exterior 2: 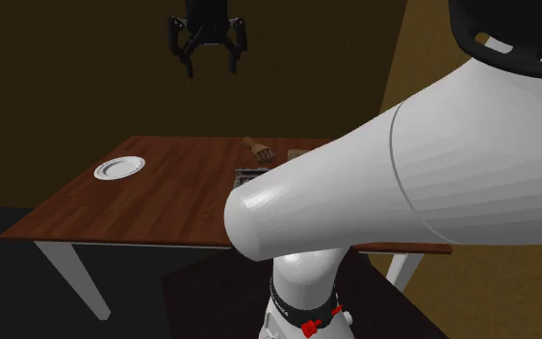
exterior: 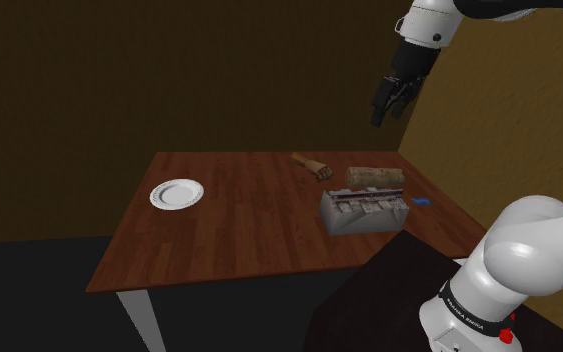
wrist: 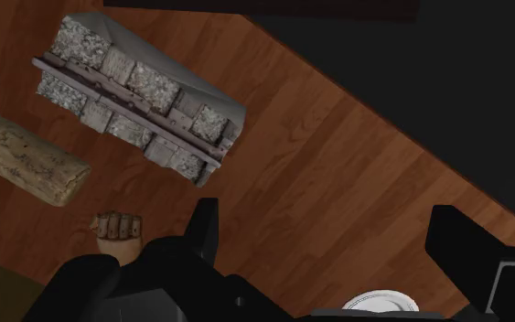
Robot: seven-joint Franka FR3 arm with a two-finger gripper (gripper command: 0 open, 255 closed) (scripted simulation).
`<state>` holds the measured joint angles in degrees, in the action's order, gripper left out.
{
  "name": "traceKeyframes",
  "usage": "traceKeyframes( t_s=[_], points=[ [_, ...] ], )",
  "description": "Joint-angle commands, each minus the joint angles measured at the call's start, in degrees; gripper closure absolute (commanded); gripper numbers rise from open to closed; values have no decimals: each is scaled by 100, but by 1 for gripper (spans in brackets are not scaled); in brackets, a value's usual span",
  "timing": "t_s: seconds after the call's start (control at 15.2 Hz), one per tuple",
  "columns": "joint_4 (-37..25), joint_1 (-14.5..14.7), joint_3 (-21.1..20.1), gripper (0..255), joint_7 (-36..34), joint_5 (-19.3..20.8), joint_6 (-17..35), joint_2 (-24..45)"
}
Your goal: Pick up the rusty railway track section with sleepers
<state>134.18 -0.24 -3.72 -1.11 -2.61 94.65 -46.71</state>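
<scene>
Your pincer (exterior: 381, 108) hangs high above the worktop (exterior: 239, 230), over its far corner on the shoulder view's right. Its two black fingers are spread wide with nothing between them. The second exterior view also shows the pincer (exterior 2: 211, 65) spread, well above the wood and in front of a brown wall.

The track (exterior: 366, 210) lies flat on the worktop, toward the shoulder view's right end and close to the near edge. It is a short grey block of ballast with sleepers and two brownish rails running along its top. In the wrist view the track (wrist: 136, 96) sits out past the fingertips, apart from them and not between them. Bare wood shows in the gap of the pincer (wrist: 328, 238).

A pale log (exterior: 376, 176) lies just behind the track and roughly parallel to it, near but apart. A small wooden hand (exterior: 314, 166) rests beside the log's end on the shoulder view's left. A little blue thing (exterior: 424, 201) sits just off the track's end on that view's right. A white plate (exterior: 176, 193) stands well apart, near the opposite end of the worktop.

In the second exterior view the white arm (exterior 2: 403, 183) covers most of the track (exterior 2: 249, 174), leaving one end showing.
</scene>
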Motion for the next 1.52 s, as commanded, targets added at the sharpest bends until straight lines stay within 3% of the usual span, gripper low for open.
traceKeyframes(
  t_s=[0.0, 0.73, 1.45],
  points=[
    [0, 0, 0, 0, 0, 0, 0, 0],
    [1526, 273, 1402, 0, 2832, 896, 1395, 135],
    [1826, 596, 2997, 0, 5715, 1660, 3267, 1882]
  ],
)
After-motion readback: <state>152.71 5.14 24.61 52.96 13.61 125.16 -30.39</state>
